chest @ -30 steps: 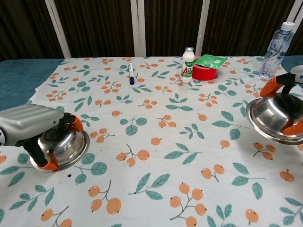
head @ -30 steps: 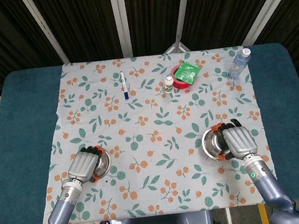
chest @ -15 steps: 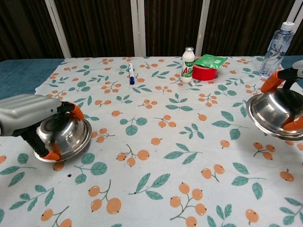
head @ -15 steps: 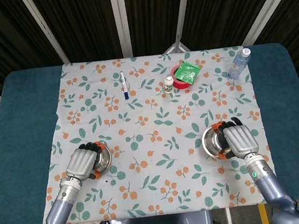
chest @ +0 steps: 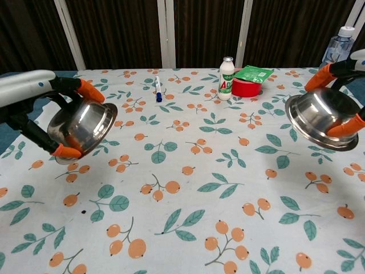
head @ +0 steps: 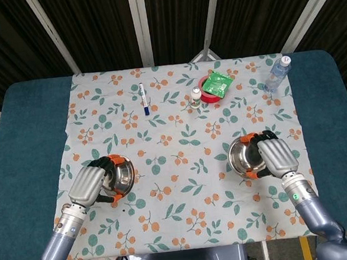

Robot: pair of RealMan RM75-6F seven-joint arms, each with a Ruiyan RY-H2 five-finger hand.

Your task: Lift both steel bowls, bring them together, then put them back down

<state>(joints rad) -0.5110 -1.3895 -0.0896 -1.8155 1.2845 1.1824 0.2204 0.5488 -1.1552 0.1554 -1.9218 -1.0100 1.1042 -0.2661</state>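
Note:
Two steel bowls are in the air above the flowered cloth. My left hand [head: 90,183] [chest: 34,100] grips the left bowl [head: 117,177] [chest: 81,125], which is tilted with its mouth facing the middle of the table. My right hand [head: 275,155] [chest: 345,71] grips the right bowl [head: 245,157] [chest: 320,117], also tilted inward. Orange fingertips press on the outer sides of each bowl. A wide stretch of cloth separates the two bowls.
At the back of the flowered cloth [head: 183,160] lie a blue pen [head: 143,99] [chest: 157,88], a small white bottle [head: 195,96] [chest: 227,78], a red tape roll [chest: 245,88] under a green packet [head: 218,82], and a water bottle [head: 277,73] [chest: 333,52] at the far right.
Both hands have raised their bowls off the cloth and tipped them inward. The left bowl rose the most; the right bowl also shifted slightly toward the centre.

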